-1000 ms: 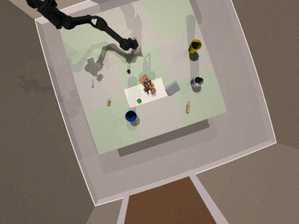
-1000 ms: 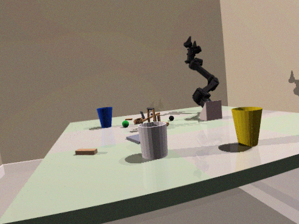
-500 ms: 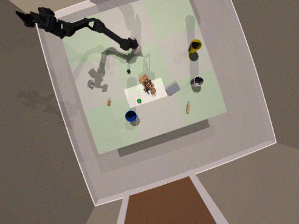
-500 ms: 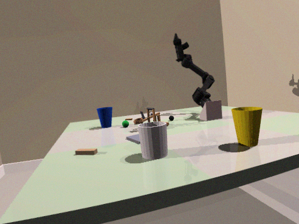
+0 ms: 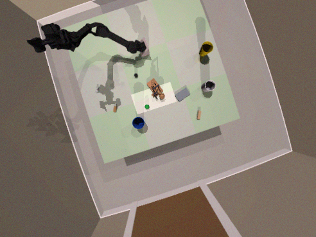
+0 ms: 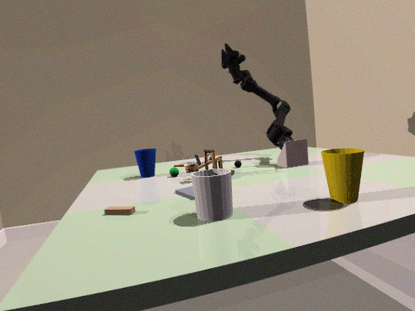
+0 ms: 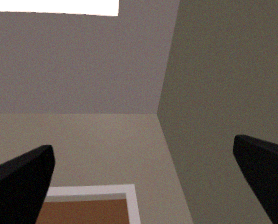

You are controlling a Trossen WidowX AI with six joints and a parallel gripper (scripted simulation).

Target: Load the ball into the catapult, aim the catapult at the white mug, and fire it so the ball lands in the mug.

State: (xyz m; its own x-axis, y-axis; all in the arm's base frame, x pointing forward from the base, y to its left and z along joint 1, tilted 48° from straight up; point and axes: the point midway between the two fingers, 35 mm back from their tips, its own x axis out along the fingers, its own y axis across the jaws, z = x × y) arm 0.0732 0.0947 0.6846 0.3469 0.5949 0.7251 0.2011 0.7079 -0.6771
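So my gripper [image 5: 35, 44] [image 6: 224, 54] [image 7: 145, 149] is spread nearly as wide as it goes, nothing in it, touching nothing. It's up at the left edge of the top view, and the wrist view just gets wall and ceiling between my fingertips, so I guess I'm up high to keep clear of everything below. Further out, the catapult [image 5: 155, 84] [image 6: 205, 163] sits mid-frame in the top view, partly on a white patch [image 5: 141, 99], probably its launch spot. The green ball [image 5: 147, 106] [image 6: 174, 172] is on that same patch, lower left of the catapult and apart from it, so it's not loaded. The white mug [image 5: 209, 86] [image 6: 213, 195] stands upright right of center, likely spaced out as a target, with the yellow cup [image 5: 205, 49] [image 6: 345, 176] above it and the blue cup [image 5: 138, 122] [image 6: 146, 163] lower left, probably decoys.
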